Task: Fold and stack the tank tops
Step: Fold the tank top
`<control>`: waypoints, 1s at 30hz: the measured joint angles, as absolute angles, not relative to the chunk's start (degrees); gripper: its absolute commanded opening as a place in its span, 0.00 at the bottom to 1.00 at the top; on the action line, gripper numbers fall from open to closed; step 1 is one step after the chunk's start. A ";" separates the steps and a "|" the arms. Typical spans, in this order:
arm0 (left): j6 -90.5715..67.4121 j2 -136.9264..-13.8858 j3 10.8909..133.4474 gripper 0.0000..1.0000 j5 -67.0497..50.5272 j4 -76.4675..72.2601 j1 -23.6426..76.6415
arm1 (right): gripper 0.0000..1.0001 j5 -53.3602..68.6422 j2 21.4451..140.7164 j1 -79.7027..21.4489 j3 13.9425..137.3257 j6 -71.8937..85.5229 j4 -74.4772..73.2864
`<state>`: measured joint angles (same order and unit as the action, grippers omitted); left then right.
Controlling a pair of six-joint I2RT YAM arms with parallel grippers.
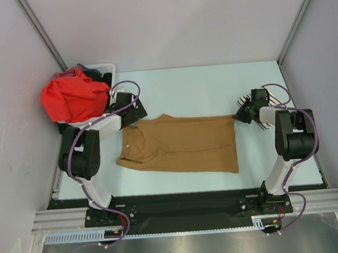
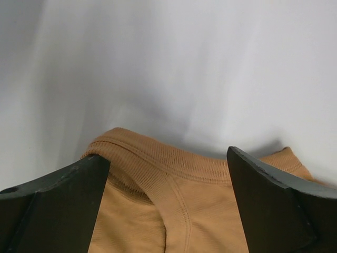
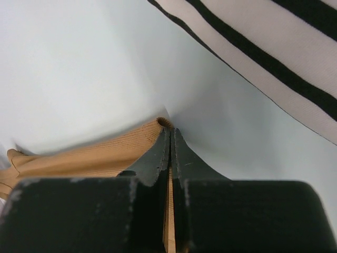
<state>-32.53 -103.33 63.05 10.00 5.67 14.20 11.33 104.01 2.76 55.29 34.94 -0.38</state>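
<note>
White walls (image 1: pixel 178 20) box in a pale bench (image 1: pixel 201 89). The tan tank top (image 1: pixel 182 143) lies flat across the middle of it, with its neck end toward 9 o'clock and its hem toward 3 o'clock.

The left fingers (image 2: pixel 58 195) are spread wide apart and hold nothing. One sits on each side of the ribbed neckline at the top's 9 o'clock end, low over the cloth.

The right fingers (image 3: pixel 160 153) are pinched together on the hem corner at the 3 o'clock end, and a sliver of tan fabric shows between them.

Just beyond them, at the bench's 3 o'clock edge, lies the striped tank top (image 1: pixel 277 101), partly hidden by the right arm.

At 10 o'clock a white laundry basket (image 1: pixel 103 67) carries a heap of red cloth (image 1: pixel 73 97).
</note>
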 measured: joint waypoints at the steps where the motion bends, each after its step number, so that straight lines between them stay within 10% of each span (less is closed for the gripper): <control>1: -32.53 -103.31 63.09 0.98 9.63 6.48 14.37 | 0.00 11.46 104.01 2.76 55.29 34.94 -0.38; 30: -28.10 -102.94 79.44 0.86 1.06 17.30 19.66 | 0.00 11.42 104.64 1.21 57.19 33.82 -1.91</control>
